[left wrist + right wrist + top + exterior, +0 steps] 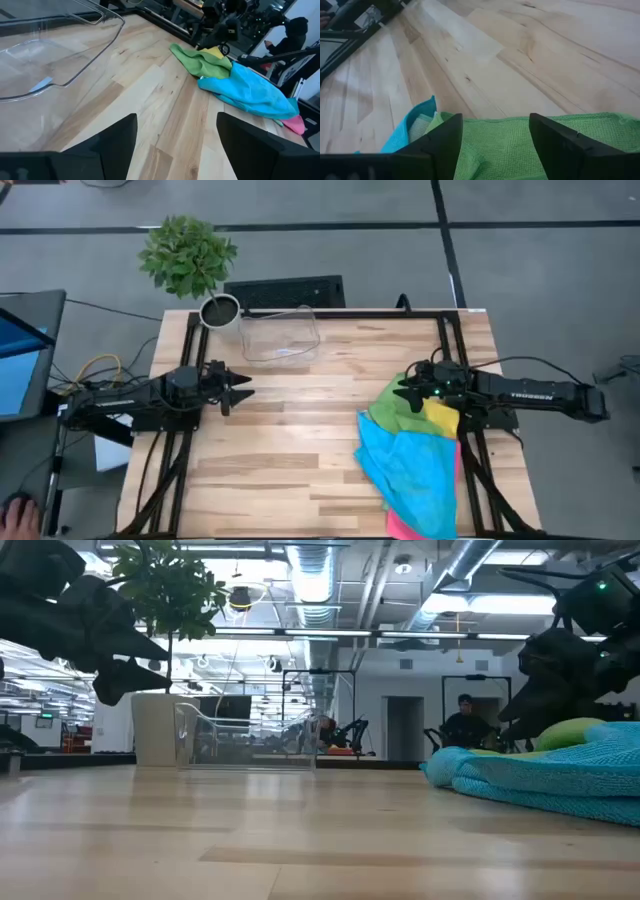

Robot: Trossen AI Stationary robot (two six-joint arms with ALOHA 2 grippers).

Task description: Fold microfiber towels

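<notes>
Left tool [243, 387]: fingers spread, holding nothing; it hovers over bare wood at the left-centre of the high view, well apart from the cloths.
Clear bin [279, 335]: stands at the upper middle of the table [290, 450], and nothing shows in it.
Progress: hardly begun, by my reckoning; no folded cloth is to be seen anywhere, and every cloth lies in one loose heap.
Left to do: as I judge it, each cloth must be drawn from the heap, spread flat and folded.
Microfiber towels [415, 460]: a crumpled pile at the lower right of the high view, reaching the table's front edge.
Blue towel [410, 470]: the largest part showing, rumpled, draped over the others.
Green towel [395, 408]: bunched at the upper end of the pile, creased.
Yellow towel [441, 418]: a corner peeking out just beside the green.
Pink towel [400, 528]: an edge showing at the bottom of the pile.
Right tool [405, 392]: fingers parted, poised just over the green towel; it grips nothing yet.
</notes>
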